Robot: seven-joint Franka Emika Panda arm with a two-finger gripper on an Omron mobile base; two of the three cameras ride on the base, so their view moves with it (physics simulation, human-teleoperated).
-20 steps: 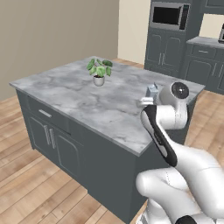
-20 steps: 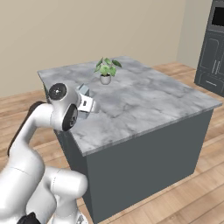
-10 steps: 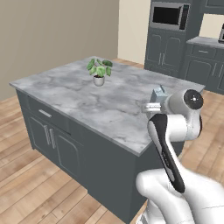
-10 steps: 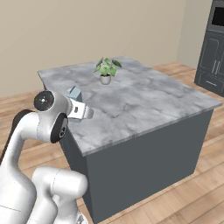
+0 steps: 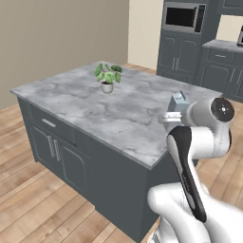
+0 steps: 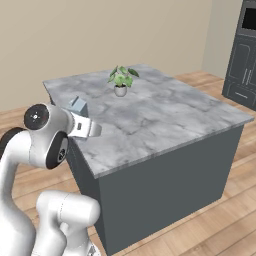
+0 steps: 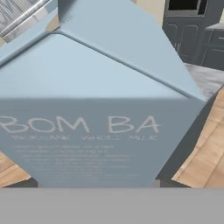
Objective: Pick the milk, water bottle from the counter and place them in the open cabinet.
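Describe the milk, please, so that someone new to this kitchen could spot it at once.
Find the marble island counter and go to the edge nearest the robot. There, by the arm's tool, is the milk: a small pale blue carton with a gabled top, unlike the leafy potted plant further along.

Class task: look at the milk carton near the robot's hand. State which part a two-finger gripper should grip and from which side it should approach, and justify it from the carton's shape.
Grip the milk across its flat opposite side walls below the sloping gable, approaching level from the side.
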